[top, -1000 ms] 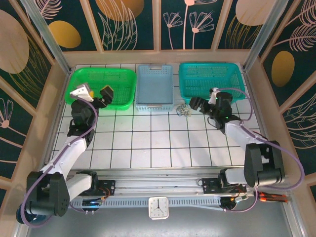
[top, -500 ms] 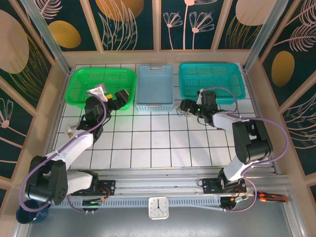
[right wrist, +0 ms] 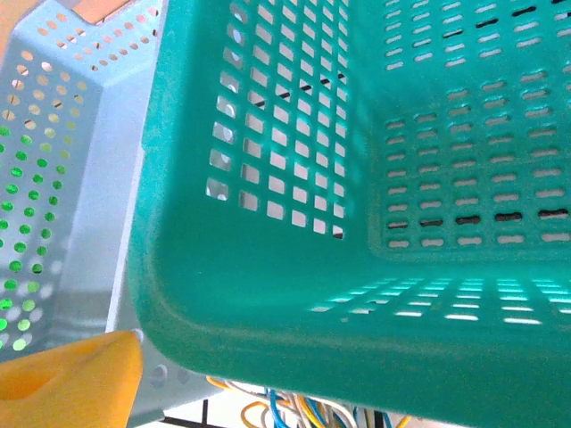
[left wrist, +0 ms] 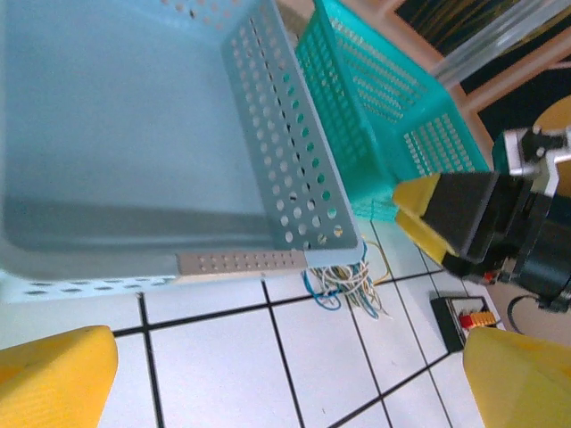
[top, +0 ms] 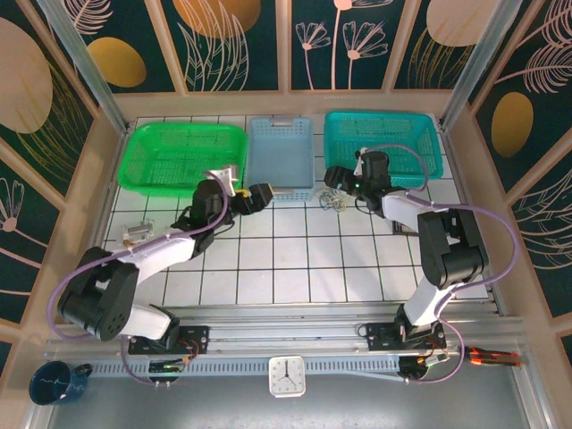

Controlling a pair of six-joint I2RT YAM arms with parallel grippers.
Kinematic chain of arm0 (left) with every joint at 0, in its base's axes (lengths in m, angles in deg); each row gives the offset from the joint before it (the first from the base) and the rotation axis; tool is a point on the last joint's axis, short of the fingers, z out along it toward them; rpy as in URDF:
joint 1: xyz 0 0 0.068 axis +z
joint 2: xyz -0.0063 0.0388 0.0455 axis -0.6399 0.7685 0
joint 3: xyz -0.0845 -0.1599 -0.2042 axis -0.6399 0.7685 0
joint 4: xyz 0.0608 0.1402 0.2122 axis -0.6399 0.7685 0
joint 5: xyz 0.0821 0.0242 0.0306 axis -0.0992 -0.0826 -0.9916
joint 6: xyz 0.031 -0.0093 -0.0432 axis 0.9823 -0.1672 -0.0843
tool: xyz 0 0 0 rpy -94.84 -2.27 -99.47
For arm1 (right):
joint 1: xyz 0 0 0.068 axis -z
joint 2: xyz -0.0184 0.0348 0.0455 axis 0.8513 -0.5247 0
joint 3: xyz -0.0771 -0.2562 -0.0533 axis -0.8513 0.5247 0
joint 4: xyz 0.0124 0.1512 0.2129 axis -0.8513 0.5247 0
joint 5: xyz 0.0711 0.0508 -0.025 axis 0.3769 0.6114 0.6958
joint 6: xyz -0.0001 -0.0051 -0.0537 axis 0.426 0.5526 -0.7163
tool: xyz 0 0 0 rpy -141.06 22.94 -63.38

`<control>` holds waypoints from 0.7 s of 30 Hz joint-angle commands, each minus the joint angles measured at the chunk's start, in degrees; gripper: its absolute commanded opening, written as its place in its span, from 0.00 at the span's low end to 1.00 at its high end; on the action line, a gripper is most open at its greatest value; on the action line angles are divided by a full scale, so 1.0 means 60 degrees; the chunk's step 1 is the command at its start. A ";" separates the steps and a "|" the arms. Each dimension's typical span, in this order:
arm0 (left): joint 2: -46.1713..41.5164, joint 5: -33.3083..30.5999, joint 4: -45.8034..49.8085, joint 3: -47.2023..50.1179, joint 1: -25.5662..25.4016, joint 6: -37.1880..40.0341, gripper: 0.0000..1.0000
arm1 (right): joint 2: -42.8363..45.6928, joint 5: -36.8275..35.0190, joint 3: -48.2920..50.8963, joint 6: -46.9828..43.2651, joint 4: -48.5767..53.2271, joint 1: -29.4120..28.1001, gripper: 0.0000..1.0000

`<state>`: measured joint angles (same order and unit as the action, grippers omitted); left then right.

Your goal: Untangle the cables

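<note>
The tiled table (top: 268, 259) is carrying the blue basket (top: 281, 156) and teal basket (top: 382, 143). The left gripper (top: 259, 195) is holding its fingers wide. The right gripper is open too. The cables (top: 332, 199) are lying tangled on the table between both baskets' near corners.

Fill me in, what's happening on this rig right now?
Both arms are closing in on the cables, a small knot of thin cords lying on the tiled table at the gap between the light-blue basket and the teal basket. The left tool is open and points at the knot from the left, short of it. The right tool is beside the knot at the teal basket's corner and looks open. Neither grips a cord yet.
</note>
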<state>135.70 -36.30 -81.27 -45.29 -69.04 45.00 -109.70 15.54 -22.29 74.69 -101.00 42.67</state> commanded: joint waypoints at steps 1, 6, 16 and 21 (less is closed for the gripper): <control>0.0710 0.0298 -0.0959 -0.0578 -0.0177 -0.0447 0.99 | -0.0264 -0.0279 -0.0462 -0.0183 0.0133 0.0108 0.89; 0.1801 0.0537 -0.1412 -0.1286 -0.0286 -0.0712 0.99 | -0.0416 -0.0187 -0.0720 -0.0190 0.0234 0.0326 0.89; 0.3563 0.0517 -0.1563 -0.2748 -0.0364 -0.0627 0.99 | 0.0290 0.0449 -0.0329 -0.0242 0.0441 0.0407 0.89; 0.3554 0.0637 -0.1152 -0.3191 -0.0371 -0.0354 0.99 | 0.0857 0.0652 0.0178 -0.0146 0.0408 0.0214 0.88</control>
<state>156.98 -33.96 -88.41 -62.21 -70.94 41.57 -107.86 17.82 -22.88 74.21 -98.86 44.90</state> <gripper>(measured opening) 0.988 0.886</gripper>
